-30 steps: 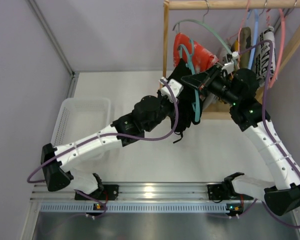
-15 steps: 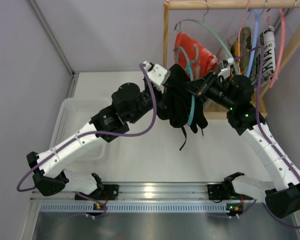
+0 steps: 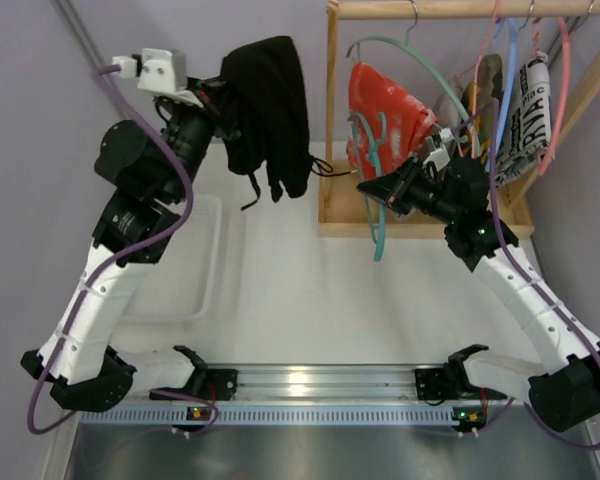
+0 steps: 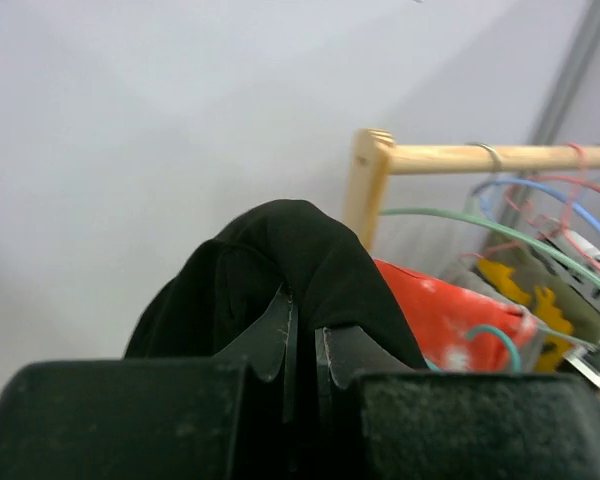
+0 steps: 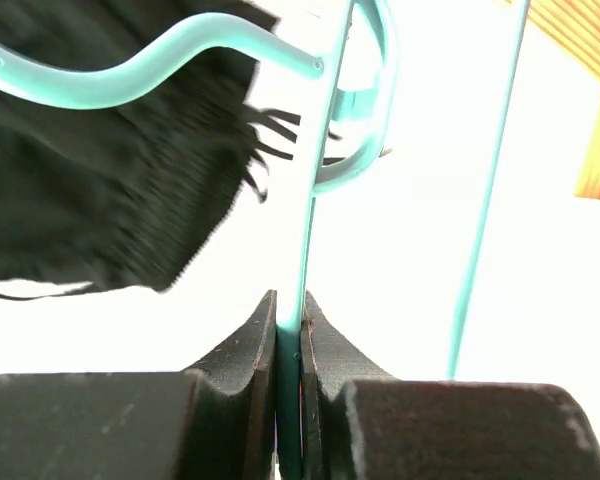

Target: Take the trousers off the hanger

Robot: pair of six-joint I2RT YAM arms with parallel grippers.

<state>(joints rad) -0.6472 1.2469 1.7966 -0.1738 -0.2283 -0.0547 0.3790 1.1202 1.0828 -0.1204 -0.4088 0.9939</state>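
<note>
White table (image 3: pixel 310 290), lilac walls on the left and at the back. Nearest edge: metal rail (image 3: pixel 300 380) carrying both arm bases. Past it on the left, a white basket (image 3: pixel 205 260) sits on the table, partly hidden under the left arm. Mid-right, right gripper (image 3: pixel 372 190) is clamped narrow on the thin teal hanger (image 3: pixel 382 225); the wrist view shows the jaws pinched onto the hanger wire (image 5: pixel 310 230) with no gap, right gripper (image 5: pixel 288 310) pointing along it. Hanger hangs bare below the fingers, in front of the wooden rack (image 3: pixel 332 90), tilted. Trousers (image 3: pixel 270 100), black, are off the hanger and well to its left, up high at the far left of the table, draped down from the left gripper (image 3: pixel 223 100). Left wrist view: jaws nearly together, nipping a fold of the trousers (image 4: pixel 280 240) at the left gripper (image 4: pixel 300 320), cloth humped over the fingertips. In the right wrist view the trousers (image 5: pixel 100 190) show blurred behind the hanger's curve, no contact visible. Farthest back, the rack rail holds a red garment (image 3: pixel 380 105), a black-and-white printed cloth (image 3: pixel 520 110) and several coloured hangers, some empty.
</note>
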